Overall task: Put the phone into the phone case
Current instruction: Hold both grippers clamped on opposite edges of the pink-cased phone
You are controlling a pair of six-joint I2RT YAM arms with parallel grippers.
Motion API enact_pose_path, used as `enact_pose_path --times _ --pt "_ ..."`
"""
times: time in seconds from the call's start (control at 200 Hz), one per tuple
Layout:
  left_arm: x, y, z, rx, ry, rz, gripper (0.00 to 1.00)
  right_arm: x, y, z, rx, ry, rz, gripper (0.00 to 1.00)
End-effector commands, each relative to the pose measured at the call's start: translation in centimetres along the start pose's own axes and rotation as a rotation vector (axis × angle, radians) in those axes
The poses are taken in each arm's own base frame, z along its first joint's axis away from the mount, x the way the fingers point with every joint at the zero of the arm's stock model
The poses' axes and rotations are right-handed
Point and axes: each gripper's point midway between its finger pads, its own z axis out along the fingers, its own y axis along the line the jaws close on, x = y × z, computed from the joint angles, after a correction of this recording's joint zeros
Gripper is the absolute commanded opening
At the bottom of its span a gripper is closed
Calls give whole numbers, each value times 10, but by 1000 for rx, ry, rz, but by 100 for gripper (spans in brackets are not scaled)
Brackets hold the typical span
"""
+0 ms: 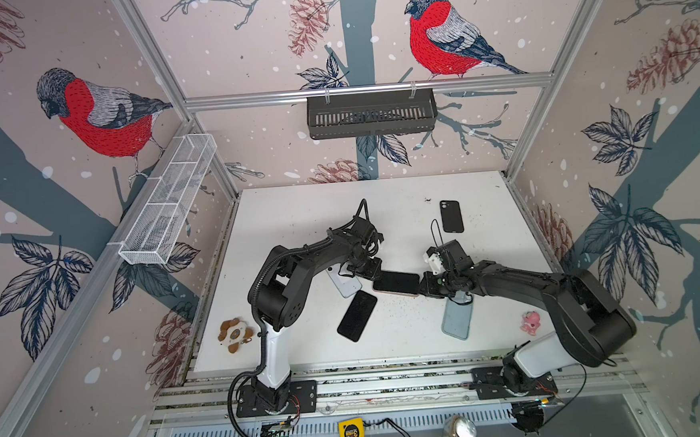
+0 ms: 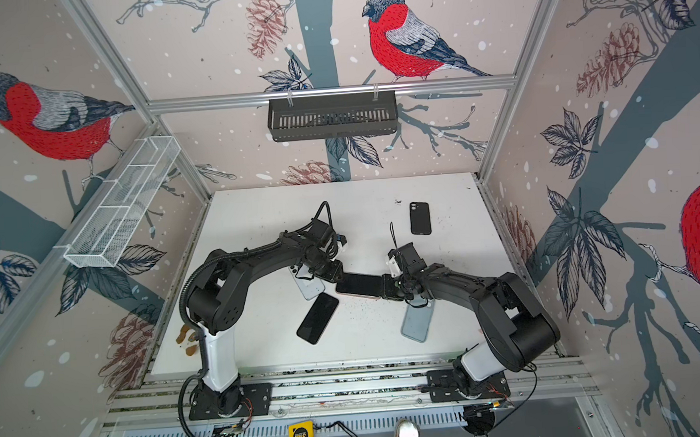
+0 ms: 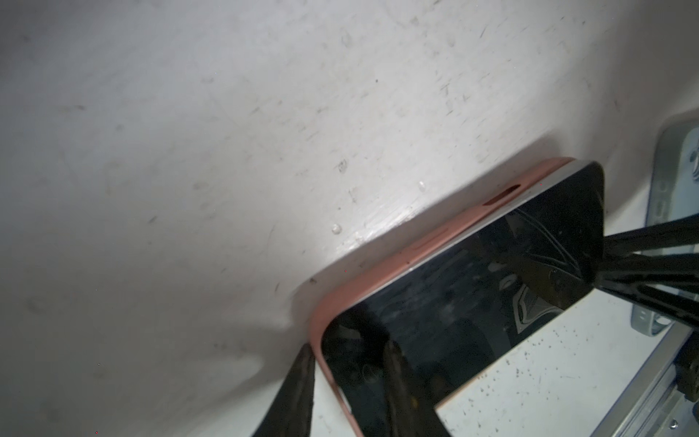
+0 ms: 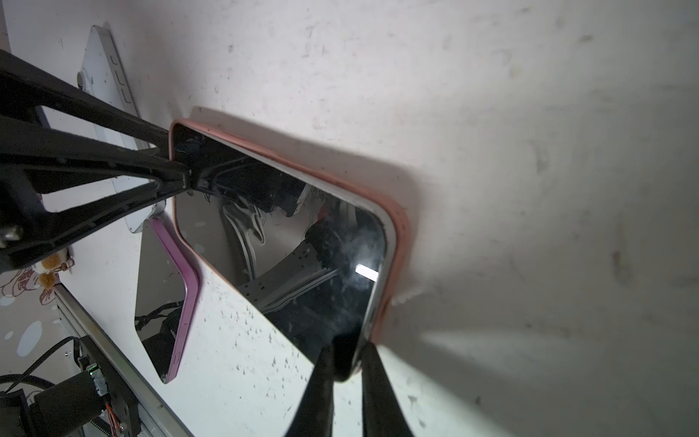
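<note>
progress: looks partly done | finds phone (image 1: 396, 283) at middle of desk (image 1: 298, 214), lying in pink phone case (image 3: 382, 272), tucked in at left end, apparently proud at right | pinches case's left end with left gripper (image 3: 346, 352) | nips phone's right end with narrowly parted right gripper (image 4: 348, 348) | leaves pressing right end home

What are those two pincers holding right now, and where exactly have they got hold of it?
The phone in its pink case: the left pincer clamps one short end, the right pincer the opposite end.

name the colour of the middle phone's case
Salmon pink case, clearest in the right wrist view.
</note>
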Motion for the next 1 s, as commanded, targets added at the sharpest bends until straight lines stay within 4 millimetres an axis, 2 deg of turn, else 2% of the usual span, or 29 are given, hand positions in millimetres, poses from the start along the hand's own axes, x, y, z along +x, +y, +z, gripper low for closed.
enact_pose_path --times 0.0,0.17,0.395,0.52,0.625,0.665,0.765,0.836,0.996 --pt "62 11 16 -57 240 -45 29 -1 -5 6 36 -7 -15 14" --pt "62 8 17 -40 239 -46 29 3 -7 12 64 33 -35 13" --pt "62 8 17 -41 241 -49 30 11 -19 23 134 76 -40 4" --pt "62 9 16 -43 239 -47 30 8 -20 23 151 66 -40 2" --pt "62 10 17 -52 241 -48 30 -2 -19 15 176 37 -55 2" --pt "63 12 16 -65 242 -48 30 -8 -17 10 181 19 -68 4" --pt "64 18 16 -99 245 -47 30 -29 -10 -8 164 -45 -71 20" --pt "64 21 16 -111 246 -48 30 -43 -9 -19 157 -78 -66 25" --pt "62 22 14 -111 239 -52 30 -59 -8 -18 150 -69 -71 26"
